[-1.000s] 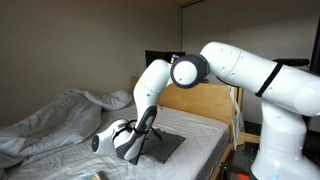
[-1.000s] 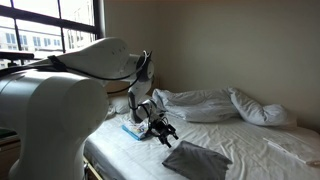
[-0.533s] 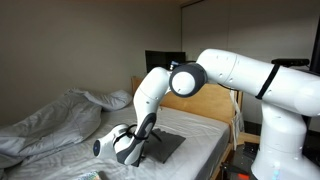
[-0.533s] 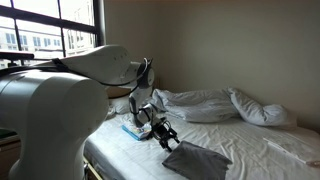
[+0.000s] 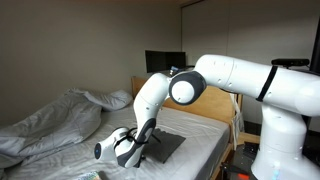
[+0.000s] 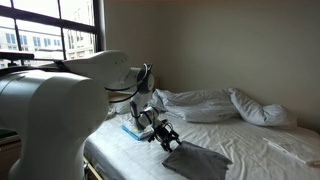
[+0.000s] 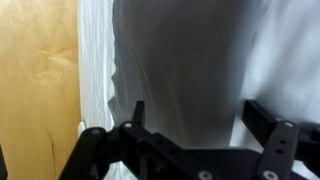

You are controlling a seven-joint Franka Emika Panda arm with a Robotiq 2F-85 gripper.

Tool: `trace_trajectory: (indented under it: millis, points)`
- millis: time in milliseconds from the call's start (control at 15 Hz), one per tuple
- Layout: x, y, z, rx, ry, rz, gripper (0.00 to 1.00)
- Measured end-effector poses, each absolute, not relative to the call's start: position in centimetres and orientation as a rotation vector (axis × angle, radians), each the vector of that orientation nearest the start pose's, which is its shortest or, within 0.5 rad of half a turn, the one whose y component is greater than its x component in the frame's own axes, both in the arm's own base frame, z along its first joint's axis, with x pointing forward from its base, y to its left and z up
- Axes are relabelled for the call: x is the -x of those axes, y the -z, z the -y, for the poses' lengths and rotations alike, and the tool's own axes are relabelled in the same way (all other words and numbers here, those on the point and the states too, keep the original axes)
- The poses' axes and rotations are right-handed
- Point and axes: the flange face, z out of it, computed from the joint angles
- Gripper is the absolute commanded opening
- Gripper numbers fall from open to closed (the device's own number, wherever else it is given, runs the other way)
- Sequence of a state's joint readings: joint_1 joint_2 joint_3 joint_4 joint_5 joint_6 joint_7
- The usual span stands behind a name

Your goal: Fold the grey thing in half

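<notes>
The grey thing (image 5: 170,147) (image 6: 200,160) is a small flat dark charcoal cloth lying on the bed's white sheet (image 6: 265,150). In both exterior views my gripper (image 5: 136,152) (image 6: 167,141) hangs low at one end of the cloth, pointing down at it. In the wrist view the cloth (image 7: 180,60) fills the middle, and the gripper (image 7: 200,116) stands open right above it. One fingertip (image 7: 138,112) is over the cloth's left part. The other fingertip (image 7: 266,117) is at its right border. Nothing is held between them.
A large rumpled light grey blanket (image 5: 55,118) (image 6: 215,103) covers the far part of the bed. A wooden board (image 5: 205,100) (image 7: 35,80) runs along one edge of the bed. A small bluish object (image 6: 130,128) lies on the sheet behind the gripper. A window (image 6: 50,30) is beside the robot.
The arm has lowered and brought the open gripper closer to the end of the dark cloth. The cloth itself has not moved.
</notes>
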State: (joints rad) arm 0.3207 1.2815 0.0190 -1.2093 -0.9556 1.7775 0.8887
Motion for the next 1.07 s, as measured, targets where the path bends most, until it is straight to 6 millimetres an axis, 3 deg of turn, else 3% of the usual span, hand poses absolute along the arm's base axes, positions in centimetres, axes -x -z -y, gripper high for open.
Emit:
trace_trajectory:
  millis: [867, 933, 1000, 1067]
  points:
    - [-65.2, 3.8, -12.6, -2.049, 0.069, -0.01, 1.0]
    - [-65.2, 3.9, -12.3, -2.037, 0.072, -0.005, 0.94]
    - [-65.2, 4.0, -12.2, -2.025, 0.076, -0.001, 0.74]
    - [-65.1, 4.1, -12.1, -2.015, 0.08, 0.002, 0.69]
